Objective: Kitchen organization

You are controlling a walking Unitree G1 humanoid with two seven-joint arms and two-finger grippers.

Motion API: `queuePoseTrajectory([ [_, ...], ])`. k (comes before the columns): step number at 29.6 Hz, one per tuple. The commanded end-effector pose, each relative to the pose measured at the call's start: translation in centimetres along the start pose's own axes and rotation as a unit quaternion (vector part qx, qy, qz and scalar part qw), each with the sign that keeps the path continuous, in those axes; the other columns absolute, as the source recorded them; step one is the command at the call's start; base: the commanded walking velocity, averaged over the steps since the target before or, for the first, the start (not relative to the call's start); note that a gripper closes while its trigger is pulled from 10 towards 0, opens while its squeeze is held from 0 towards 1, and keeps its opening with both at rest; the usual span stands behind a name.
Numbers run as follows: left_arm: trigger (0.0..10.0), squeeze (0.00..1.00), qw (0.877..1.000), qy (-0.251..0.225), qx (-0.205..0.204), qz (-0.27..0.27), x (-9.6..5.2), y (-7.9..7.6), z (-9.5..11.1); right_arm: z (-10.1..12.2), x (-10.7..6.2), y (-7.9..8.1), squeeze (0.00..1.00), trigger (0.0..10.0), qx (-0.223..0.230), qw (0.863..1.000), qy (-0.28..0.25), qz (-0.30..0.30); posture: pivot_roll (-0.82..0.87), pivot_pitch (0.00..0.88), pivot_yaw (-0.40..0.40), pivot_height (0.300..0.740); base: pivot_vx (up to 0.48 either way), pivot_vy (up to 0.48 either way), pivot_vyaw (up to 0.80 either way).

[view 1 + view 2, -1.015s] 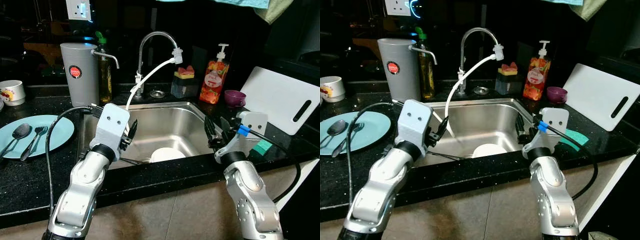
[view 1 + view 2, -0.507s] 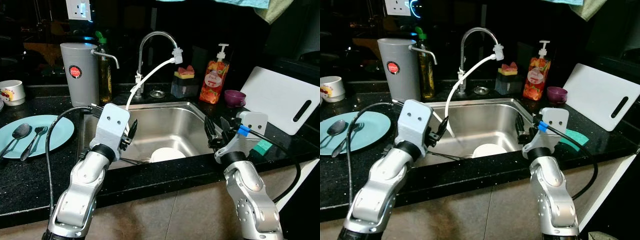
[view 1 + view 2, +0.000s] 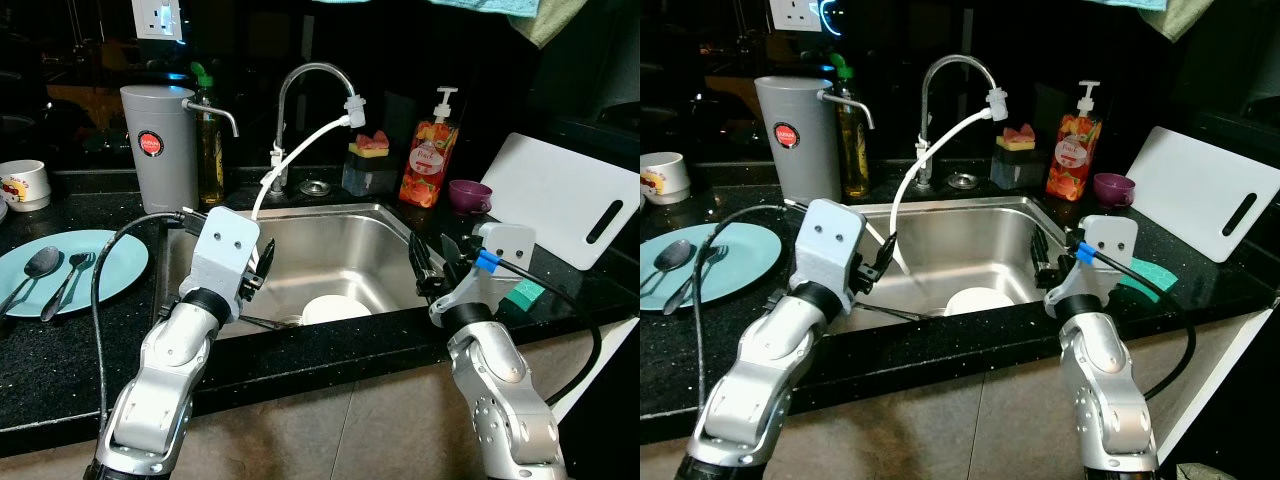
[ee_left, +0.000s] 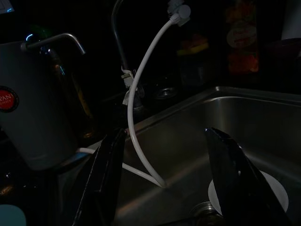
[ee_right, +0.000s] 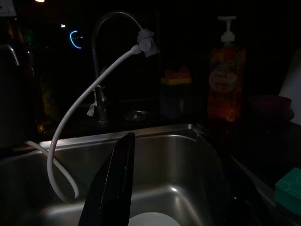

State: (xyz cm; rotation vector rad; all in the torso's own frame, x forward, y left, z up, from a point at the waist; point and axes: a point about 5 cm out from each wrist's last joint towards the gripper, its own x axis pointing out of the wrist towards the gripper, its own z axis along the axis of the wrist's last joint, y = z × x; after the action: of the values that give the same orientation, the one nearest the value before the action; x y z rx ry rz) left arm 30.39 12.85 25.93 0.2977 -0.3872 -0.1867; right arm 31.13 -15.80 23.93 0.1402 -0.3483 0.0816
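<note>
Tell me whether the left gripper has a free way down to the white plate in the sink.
Probably yes. The left gripper hangs open above the sink, and only the white hose runs nearby, off the line to the white plate.

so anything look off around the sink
The white hose clipped onto the faucet spout is odd: it loops down loosely into the steel sink instead of running tidily. A white plate lies in the basin. Nothing looks spilled or broken.

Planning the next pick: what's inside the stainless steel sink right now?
Inside the stainless steel sink lie a white round plate, a thin metal utensil beside it, and a loop of the white hose. The front wall hides the nearest floor.
</note>
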Motion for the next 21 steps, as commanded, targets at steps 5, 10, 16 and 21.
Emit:
queuePoseTrajectory([
  [5,10.0,0.00,1.000,-0.001,0.001,-0.004,0.01,-0.31,0.08,-0.09,-0.03,-0.12,0.00,10.0,-0.007,1.000,0.002,-0.001,0.18,0.019,-0.110,0.740,0.000,0.000,0.00],
  [10,10.0,0.00,1.000,-0.001,0.000,-0.004,0.03,-0.36,0.07,-0.07,-0.06,-0.15,0.00,10.0,-0.007,1.000,0.002,-0.001,0.17,0.021,-0.111,0.740,0.000,0.000,0.00],
  [16,10.0,0.00,1.000,0.000,-0.002,-0.004,0.01,-0.44,0.03,-0.01,-0.14,-0.26,0.00,10.0,-0.009,1.000,0.003,-0.003,0.17,0.026,-0.111,0.740,0.000,0.000,0.00],
  [21,10.0,0.00,1.000,0.000,-0.003,-0.003,0.00,-0.48,0.00,0.02,-0.17,-0.32,0.00,10.0,-0.010,1.000,0.003,-0.004,0.16,0.027,-0.111,0.740,0.000,0.000,0.00],
])
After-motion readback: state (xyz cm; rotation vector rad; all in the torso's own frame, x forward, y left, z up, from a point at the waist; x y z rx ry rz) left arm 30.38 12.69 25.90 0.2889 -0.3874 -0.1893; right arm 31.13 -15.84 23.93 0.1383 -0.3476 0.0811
